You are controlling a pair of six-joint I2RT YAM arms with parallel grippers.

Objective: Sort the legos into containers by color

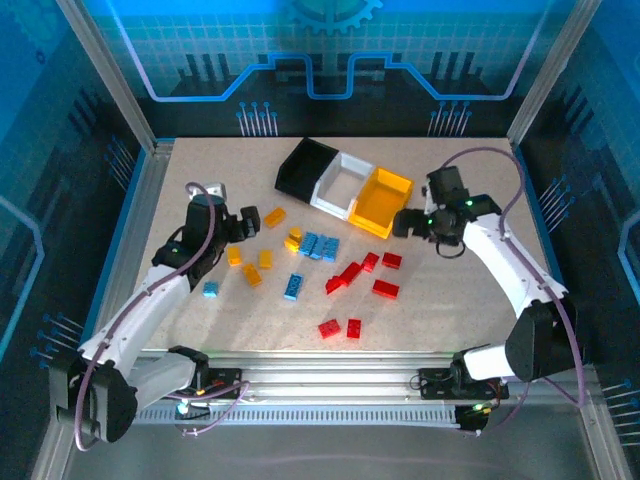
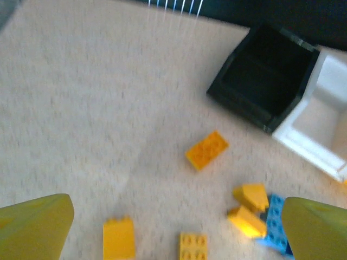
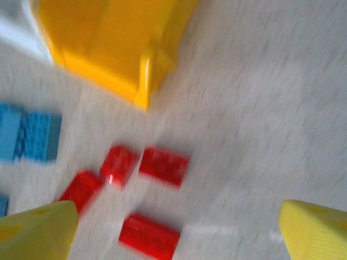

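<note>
The legos [image 1: 318, 248] lie scattered on the table [image 1: 460, 320] just before the containers [image 1: 343, 184], orange ones near the left gripper [image 1: 250, 224] and reds near the right gripper [image 1: 403, 222]; both claws are spread wide and empty. Each would best settle squarely over a lone piece, like the orange brick [image 2: 206, 150] lying apart. The blue-orange cluster [image 1: 305, 242] leaves fingers little room, and the yellow bin [image 3: 108, 43] crowds the right claw.
</note>
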